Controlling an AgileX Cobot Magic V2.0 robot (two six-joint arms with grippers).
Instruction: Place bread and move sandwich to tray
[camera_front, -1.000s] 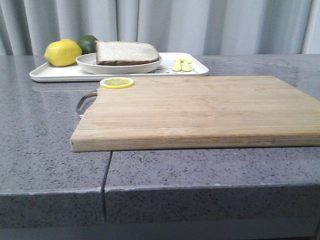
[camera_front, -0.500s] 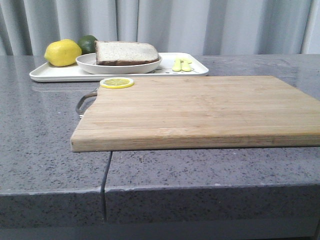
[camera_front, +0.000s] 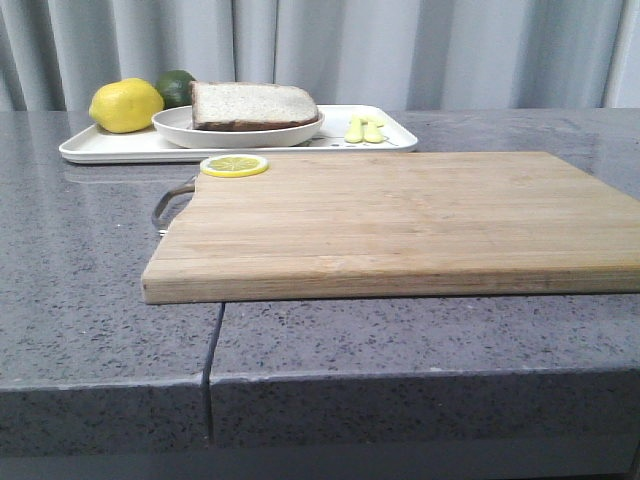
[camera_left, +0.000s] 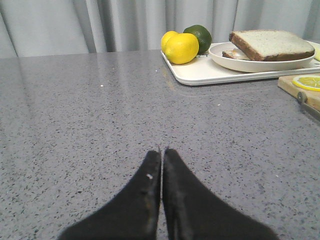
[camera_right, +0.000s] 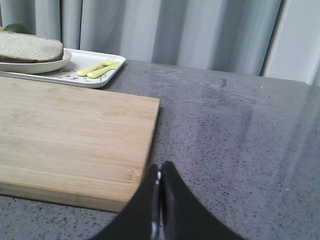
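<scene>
The sandwich (camera_left: 271, 45) sits plated on the tray (camera_left: 200, 75), well apart from both closed, empty claws: left claw (camera_left: 162, 150), right claw (camera_right: 160, 165).

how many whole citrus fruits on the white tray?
3, though more may be hidden. Two round yellow lemons and a dark green lime sit at the white rectangular tray's end, beside the round white plate.

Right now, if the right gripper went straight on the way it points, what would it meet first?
Likely nothing on the bare grey countertop before the curtain; the wooden cutting board lies just beside that line, though depth is unclear.
</scene>
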